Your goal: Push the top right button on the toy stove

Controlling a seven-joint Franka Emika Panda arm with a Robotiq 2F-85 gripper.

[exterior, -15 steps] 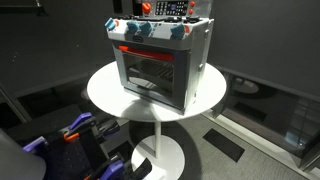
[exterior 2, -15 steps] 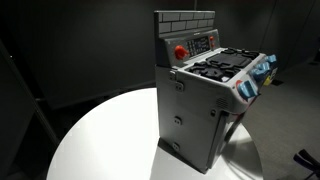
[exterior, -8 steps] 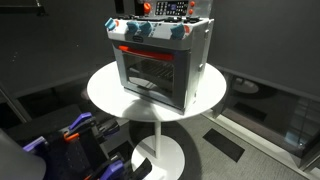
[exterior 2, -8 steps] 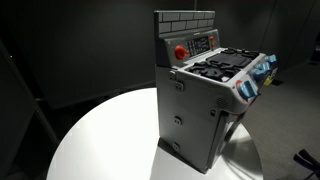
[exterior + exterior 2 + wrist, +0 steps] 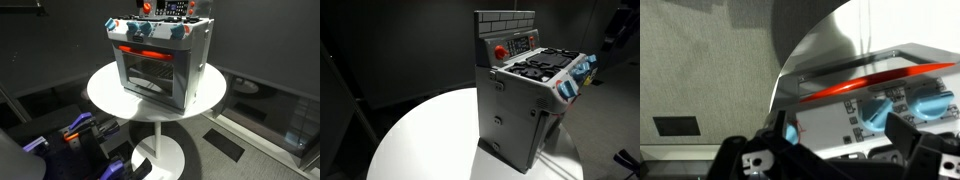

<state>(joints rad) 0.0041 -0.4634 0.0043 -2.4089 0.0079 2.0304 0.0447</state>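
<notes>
The toy stove (image 5: 160, 65) stands on a round white table (image 5: 105, 95). It is silver-grey with a glass door, a red strip and blue knobs. In an exterior view the stove (image 5: 525, 100) shows its back panel with a big red button (image 5: 501, 50) and small buttons (image 5: 523, 43) beside it. A dark shape at the upper right, my arm (image 5: 620, 25), hangs away from the stove. In the wrist view my gripper (image 5: 835, 155) is open and empty, its fingers framing the stove's knob front (image 5: 870, 95) from above, not touching it.
The table (image 5: 420, 140) has bare room around the stove and stands on a single pedestal base (image 5: 160, 155). My blue-and-black clamped base stand is near it. Grey carpet (image 5: 700, 70) with a dark floor plate (image 5: 675, 125) shows beyond the table edge.
A dark arm shape has come into view at the upper right of an exterior view. The stove and table have not moved.
</notes>
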